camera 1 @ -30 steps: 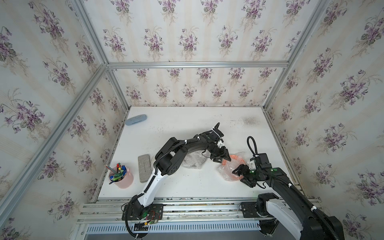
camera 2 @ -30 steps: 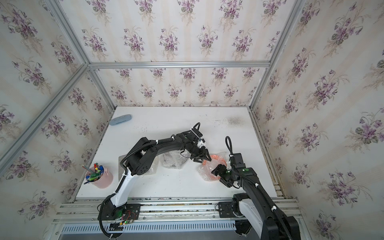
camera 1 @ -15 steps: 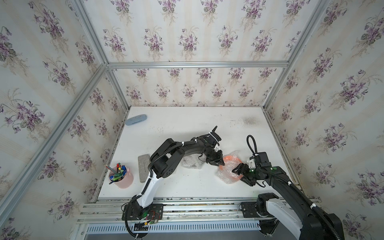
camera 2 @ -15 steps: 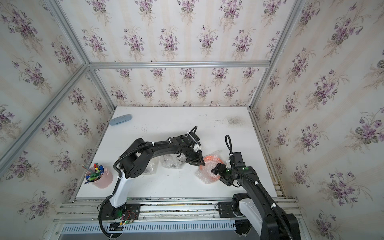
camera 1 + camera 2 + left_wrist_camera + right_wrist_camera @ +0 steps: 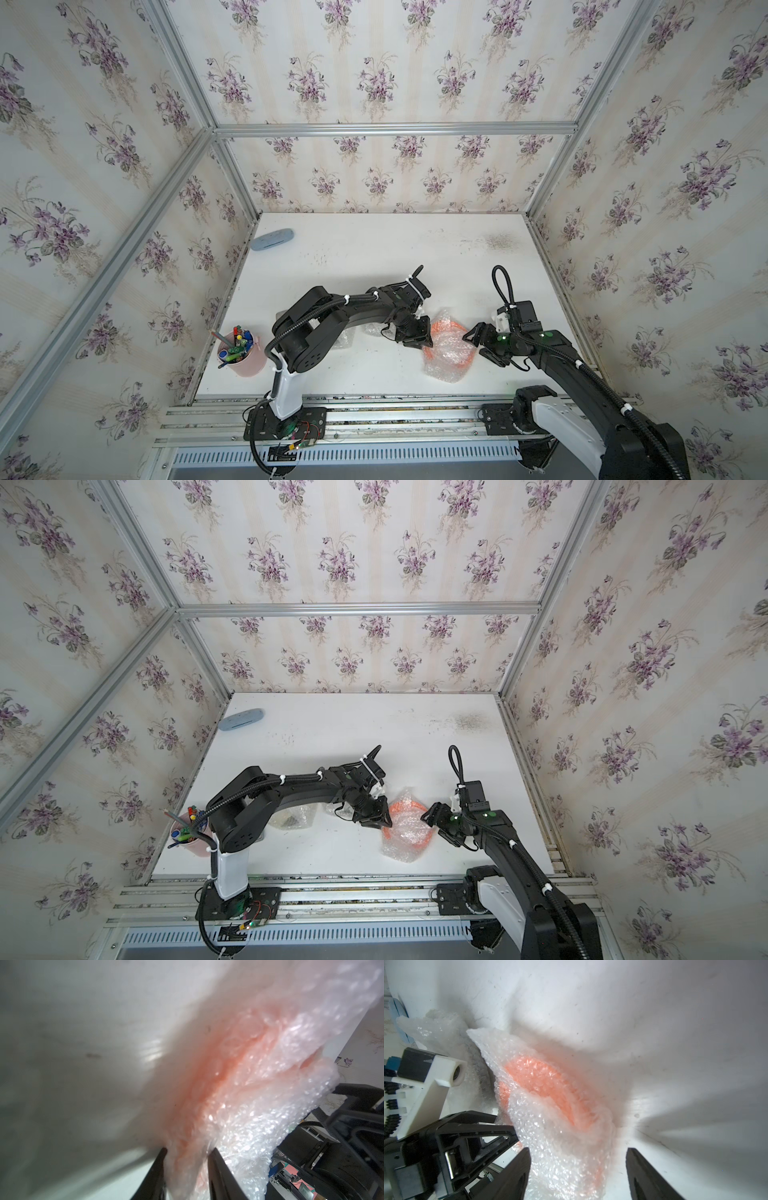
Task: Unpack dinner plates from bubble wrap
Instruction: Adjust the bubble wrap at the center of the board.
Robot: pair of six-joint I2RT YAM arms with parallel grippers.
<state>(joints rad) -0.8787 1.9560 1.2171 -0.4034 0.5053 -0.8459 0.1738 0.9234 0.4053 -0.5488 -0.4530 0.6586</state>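
Note:
An orange dinner plate (image 5: 446, 328) (image 5: 542, 1082) lies on the white table, still covered by crumpled bubble wrap (image 5: 444, 365) (image 5: 560, 1140). My left gripper (image 5: 419, 338) (image 5: 189, 1150) is at the bundle's left edge, its jaws shut on a fold of wrap with orange showing through it. At the bundle's right edge my right gripper (image 5: 478, 343) (image 5: 578, 1151) stands open. The wrap lies between its fingers and one finger is clear of it. Two more bubble-wrap bundles (image 5: 291, 818) (image 5: 336, 808) sit under my left arm, their contents unclear.
A pink cup of pens (image 5: 243, 353) stands near the front left corner. A pale blue oval object (image 5: 272, 240) lies at the back left. Wallpapered walls with metal posts close in three sides of the table (image 5: 415, 257).
My left gripper has come forward and down from above the bundle's far side to its left edge and closed on the wrap. The right gripper has hardly moved.

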